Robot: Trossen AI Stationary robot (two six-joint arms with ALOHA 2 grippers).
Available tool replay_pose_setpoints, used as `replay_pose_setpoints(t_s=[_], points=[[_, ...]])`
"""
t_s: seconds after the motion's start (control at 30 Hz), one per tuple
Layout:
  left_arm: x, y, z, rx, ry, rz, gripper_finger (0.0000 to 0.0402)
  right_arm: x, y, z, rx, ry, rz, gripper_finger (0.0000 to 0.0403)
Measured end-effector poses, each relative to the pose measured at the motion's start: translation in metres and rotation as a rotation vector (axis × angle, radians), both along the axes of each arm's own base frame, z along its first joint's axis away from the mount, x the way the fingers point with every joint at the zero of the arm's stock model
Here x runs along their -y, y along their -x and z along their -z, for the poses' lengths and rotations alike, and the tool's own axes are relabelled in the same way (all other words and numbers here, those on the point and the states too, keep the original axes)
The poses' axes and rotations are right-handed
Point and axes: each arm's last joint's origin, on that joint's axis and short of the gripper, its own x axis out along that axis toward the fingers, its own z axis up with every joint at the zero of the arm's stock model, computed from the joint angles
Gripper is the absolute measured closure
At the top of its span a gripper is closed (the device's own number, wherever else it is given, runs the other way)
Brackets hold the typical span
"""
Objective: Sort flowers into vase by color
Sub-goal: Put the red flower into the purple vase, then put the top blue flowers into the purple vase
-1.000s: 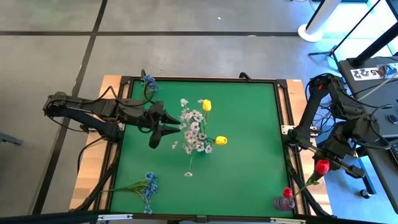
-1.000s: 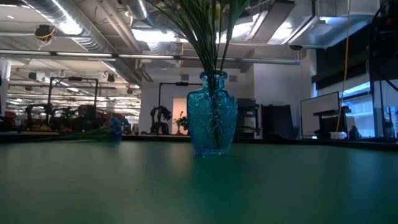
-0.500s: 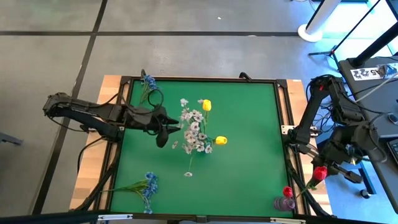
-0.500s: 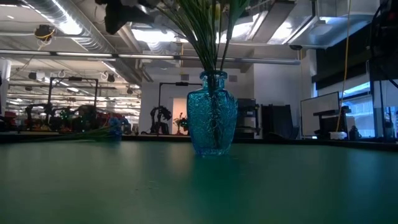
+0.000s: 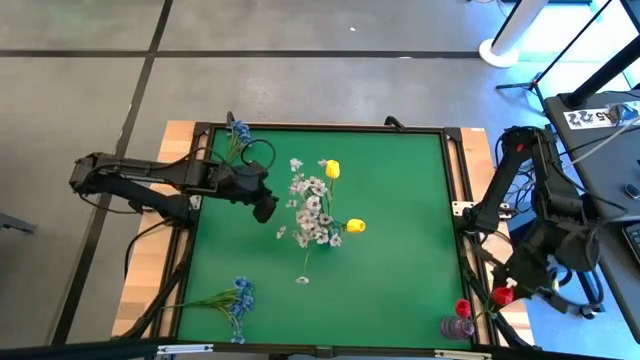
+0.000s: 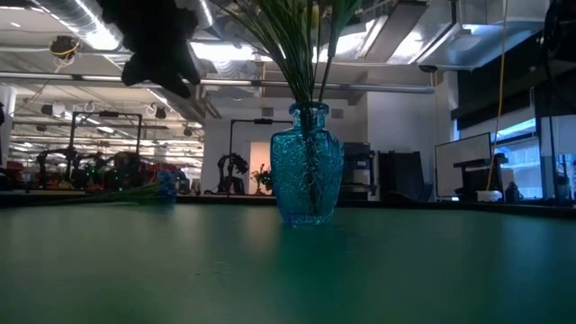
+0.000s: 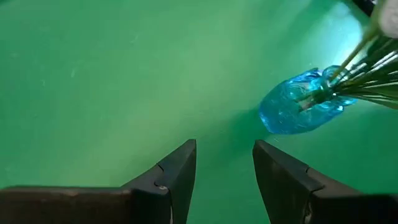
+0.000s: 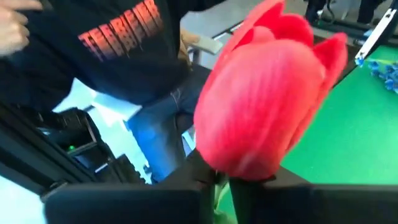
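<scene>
A blue glass vase (image 6: 308, 166) stands mid-table holding white sprigs (image 5: 312, 210) and yellow buds (image 5: 333, 169). Blue flowers lie at the far left corner (image 5: 238, 130) and near the near left corner (image 5: 236, 297). My left gripper (image 7: 224, 167) hangs open over the green mat, left of the vase (image 7: 298, 106), touching nothing. My right gripper (image 5: 515, 285) is beyond the table's right edge, shut on a red flower (image 8: 267, 118). Another red bud (image 5: 462, 309) stands in a small purplish vase (image 5: 457, 326) at the near right corner. My right gripper pinches the red flower's green stem (image 8: 216, 186) between its two fingers, right under the bud. The bud (image 5: 503, 294) stands out past the fingertips. The flower is off the mat, out past the table's right edge. The lower stem runs from the gripper toward the small vase.
The mat (image 5: 400, 260) lies bare to the right of the middle vase. A black frame (image 5: 462, 215) rims the table. A person in a dark shirt with red letters (image 8: 118, 37) stands close beyond the right arm.
My left gripper has come down and tipped toward the mat just left of the blue vase, staying open; it now shows in the low view. My right gripper has carried the red flower toward the near edge, closer to the small vase at the near right corner.
</scene>
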Motion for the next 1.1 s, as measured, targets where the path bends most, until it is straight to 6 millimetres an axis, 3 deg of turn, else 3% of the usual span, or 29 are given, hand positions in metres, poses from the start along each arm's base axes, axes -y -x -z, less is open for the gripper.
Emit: replay_pose_setpoints(t_s=[0.17,0.57,0.8,1.1], points=[[-0.007,-0.001,0.002,-0.012,-0.013,-0.008,0.0247,-0.01,-0.002,0.005,-0.035,0.019,-0.004,0.0319],[-0.047,0.015,0.009,-0.118,0.068,-0.167,0.0247,-0.001,0.004,0.018,-0.538,-0.061,0.158,0.0205],[-0.075,0.018,0.022,-0.263,-0.053,-0.323,0.0247,0.013,0.006,0.015,-0.584,-0.111,0.221,0.0194],[-0.11,0.035,0.044,-0.51,-0.031,-0.51,0.0247,0.021,0.006,0.01,-0.545,-0.183,0.288,0.0194]])
